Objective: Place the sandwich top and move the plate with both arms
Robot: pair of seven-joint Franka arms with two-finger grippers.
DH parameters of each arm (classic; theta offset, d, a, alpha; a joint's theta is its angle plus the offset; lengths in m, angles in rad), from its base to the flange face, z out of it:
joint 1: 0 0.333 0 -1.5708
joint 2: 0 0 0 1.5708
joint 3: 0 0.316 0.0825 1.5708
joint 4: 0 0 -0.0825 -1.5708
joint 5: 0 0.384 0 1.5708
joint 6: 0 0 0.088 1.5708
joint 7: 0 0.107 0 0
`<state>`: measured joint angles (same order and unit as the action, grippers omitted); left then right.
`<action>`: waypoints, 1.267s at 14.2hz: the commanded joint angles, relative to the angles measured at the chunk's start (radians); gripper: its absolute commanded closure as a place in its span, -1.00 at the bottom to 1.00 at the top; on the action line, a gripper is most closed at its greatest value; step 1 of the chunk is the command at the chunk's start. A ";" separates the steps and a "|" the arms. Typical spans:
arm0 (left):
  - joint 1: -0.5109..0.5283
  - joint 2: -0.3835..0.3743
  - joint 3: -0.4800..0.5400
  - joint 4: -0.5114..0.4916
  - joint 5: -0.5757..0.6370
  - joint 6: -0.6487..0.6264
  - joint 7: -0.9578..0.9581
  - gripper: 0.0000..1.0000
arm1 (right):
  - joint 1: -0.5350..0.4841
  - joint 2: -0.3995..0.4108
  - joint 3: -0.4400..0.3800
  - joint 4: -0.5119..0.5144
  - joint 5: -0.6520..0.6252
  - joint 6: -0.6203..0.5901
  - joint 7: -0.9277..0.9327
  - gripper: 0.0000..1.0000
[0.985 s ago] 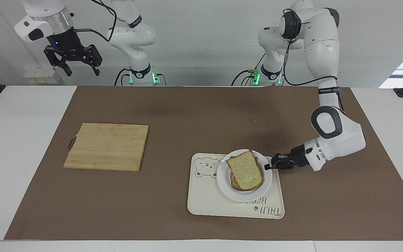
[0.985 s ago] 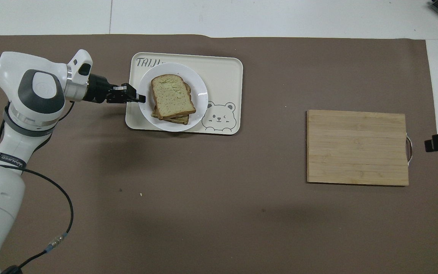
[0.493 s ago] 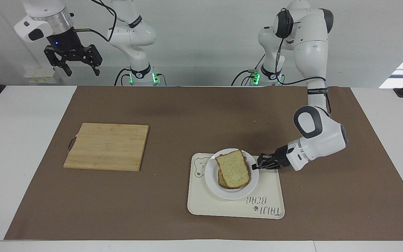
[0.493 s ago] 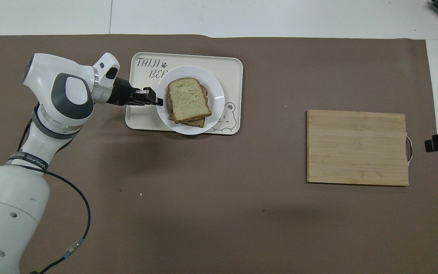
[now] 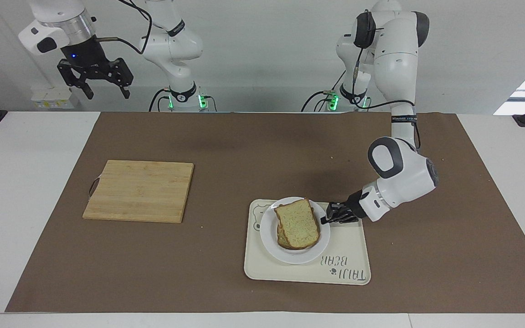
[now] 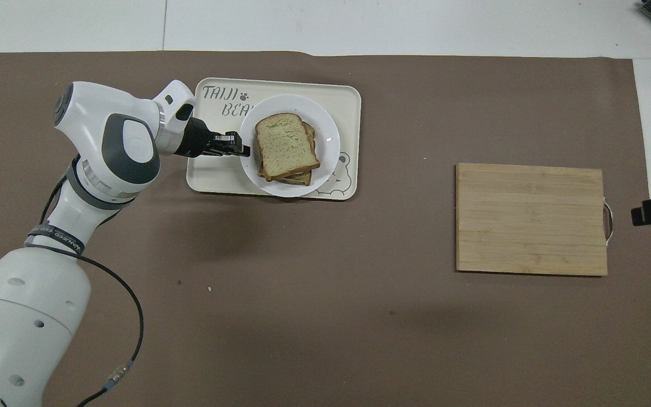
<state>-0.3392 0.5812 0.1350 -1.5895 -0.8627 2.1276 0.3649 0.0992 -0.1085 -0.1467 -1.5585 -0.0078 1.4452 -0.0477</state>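
The sandwich top [image 5: 296, 222], a pale speckled slice with a brown crust, lies on a stack of bread on the small white plate [image 5: 269, 246]. The plate is over the bear-print end of the cream tray [image 5: 349, 255]; I cannot tell whether it rests on the tray or hangs just above it. My left gripper [image 5: 324, 220] is low and tilted and is shut on the plate's rim at the side toward the left arm's end. In the overhead view the gripper [image 6: 244, 151] meets the plate [image 6: 325, 121] beside the bread [image 6: 286, 144]. My right gripper [image 5: 105, 93] waits open, raised high by its base.
A wooden cutting board [image 5: 139, 190] with a small metal handle lies on the brown mat toward the right arm's end, bare on top; it also shows in the overhead view [image 6: 530, 219]. The tray [image 6: 212, 175] shows its printed lettering beside the plate.
My left gripper has carried the plate and bread across the tray toward the right arm's end, uncovering the lettering and covering part of the bear. The right arm has not moved.
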 commanded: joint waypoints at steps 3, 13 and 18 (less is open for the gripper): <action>-0.015 0.014 0.020 -0.006 0.213 0.035 0.000 -0.57 | -0.006 0.003 0.004 0.009 -0.003 0.001 -0.023 -1.00; -0.006 -0.294 0.118 -0.007 0.637 -0.202 -0.020 -1.00 | -0.006 0.003 0.004 0.009 -0.003 0.001 -0.023 -1.00; 0.020 -0.426 0.158 0.045 0.792 -0.293 -0.012 -1.00 | -0.006 0.003 0.004 0.009 -0.003 0.000 -0.023 -1.00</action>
<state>-0.3313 0.2041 0.2811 -1.5621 -0.1278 1.8898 0.3548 0.0992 -0.1085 -0.1467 -1.5584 -0.0078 1.4453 -0.0477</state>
